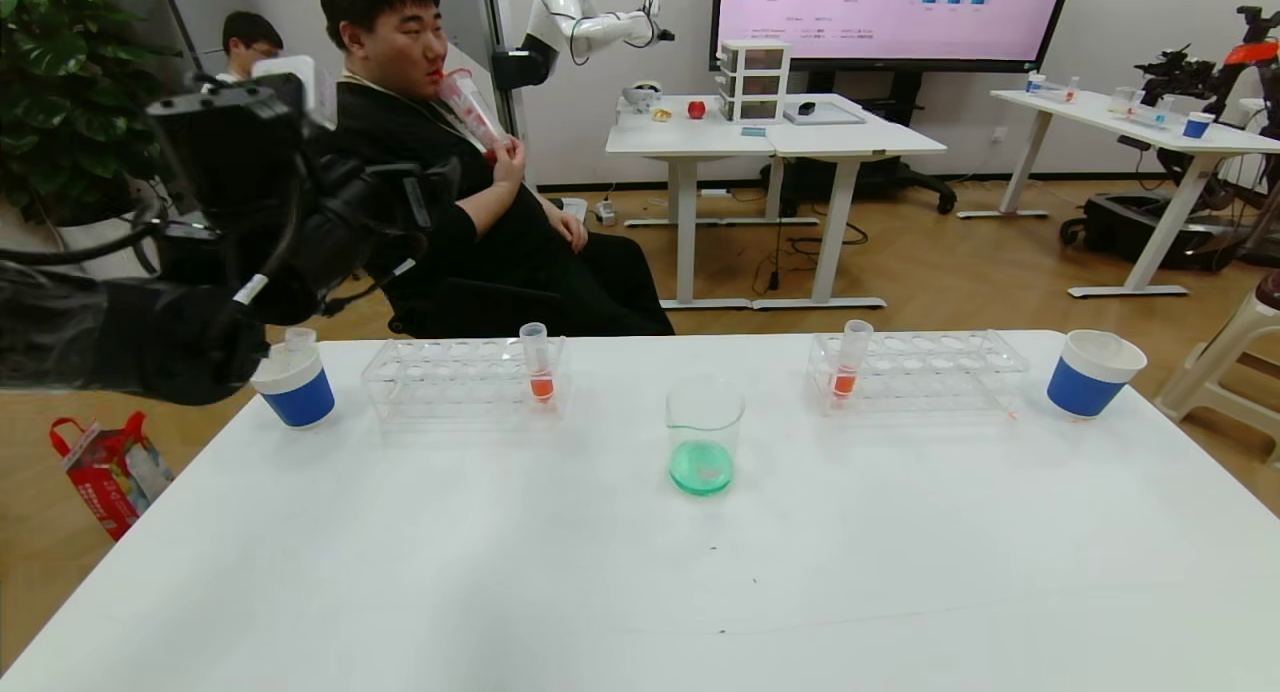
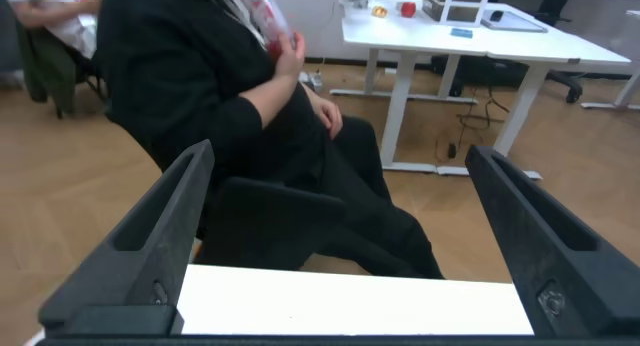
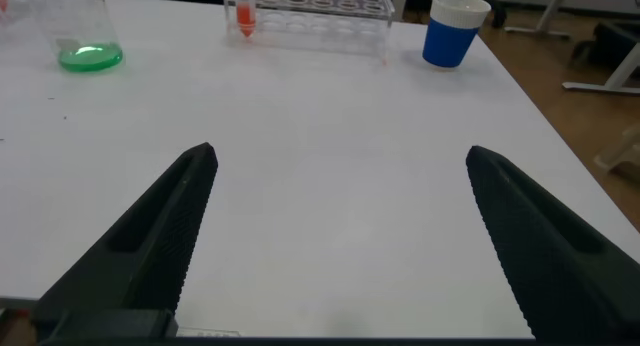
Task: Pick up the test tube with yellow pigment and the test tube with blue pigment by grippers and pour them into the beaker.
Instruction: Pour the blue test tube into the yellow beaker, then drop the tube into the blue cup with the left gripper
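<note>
Even, bright indoor light falls from overhead, so the white worktop (image 1: 640,572) reads almost shadowless, with only faint soft shade beneath the beaker (image 1: 704,435) and the paper cups, and the wall screen (image 1: 890,12) glows washed-out pink at the back of the room. In the head view the left arm (image 1: 150,312) looms close as a dark, soft-edged mass out of focus, and the worktop's edges and the far desks bow slightly with wide-angle distortion. Both wrist views show their own end effector fingers (image 3: 150,246) as near-black, detail-poor shapes against the bright surface, with the background slightly soft.
</note>
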### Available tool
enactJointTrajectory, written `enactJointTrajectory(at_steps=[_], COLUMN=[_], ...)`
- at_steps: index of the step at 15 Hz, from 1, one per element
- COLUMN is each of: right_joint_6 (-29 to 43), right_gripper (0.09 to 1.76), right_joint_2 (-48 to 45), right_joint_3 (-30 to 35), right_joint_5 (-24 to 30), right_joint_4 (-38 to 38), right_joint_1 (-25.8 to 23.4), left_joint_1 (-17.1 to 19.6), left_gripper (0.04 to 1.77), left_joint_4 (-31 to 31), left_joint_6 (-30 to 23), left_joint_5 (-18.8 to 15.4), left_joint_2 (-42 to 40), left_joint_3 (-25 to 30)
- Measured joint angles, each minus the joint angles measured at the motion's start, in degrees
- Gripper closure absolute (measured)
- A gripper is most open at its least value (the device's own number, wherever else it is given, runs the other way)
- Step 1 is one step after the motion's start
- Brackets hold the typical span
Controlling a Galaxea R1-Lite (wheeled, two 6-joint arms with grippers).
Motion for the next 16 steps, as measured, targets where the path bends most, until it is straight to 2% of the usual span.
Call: enactJointTrajectory(at_steps=[2,5,7,9,11,13,16], right_joint_6=[0.0,0.0,0.0,0.0,0.0,0.0,0.0], right_gripper=[0.11,0.11,0.11,0.11,0.11,0.11,0.11], right_joint_2=[0.0,0.0,0.0,0.0,0.0,0.0,0.0], right_joint_3=[0.0,0.0,0.0,0.0,0.0,0.0,0.0], right_joint_5=[0.0,0.0,0.0,0.0,0.0,0.0,0.0], right_joint_4=[0.02,0.02,0.02,0.02,0.0,0.02,0.0], right_joint_1=[0.0,0.0,0.0,0.0,0.0,0.0,0.0], left_joint_1=[-0.02,1.74,5.77,11.95,15.12,15.95,16.12], left_gripper=[0.06,0.06,0.06,0.06,0.06,0.06,0.06], left_joint_4=[1.4,8.46,13.02,15.3,16.21,18.58,26.21], left_joint_6=[3.58,6.72,7.3,7.57,7.57,7.55,6.97], left_joint_5=[0.09,0.16,-0.02,-0.34,-1.29,-4.46,-11.8], left_joint_2=[-6.79,-18.4,-26.16,-33.52,-40.64,-48.13,-61.06], left_joint_3=[3.24,8.59,12.29,16.13,19.35,22.19,26.04])
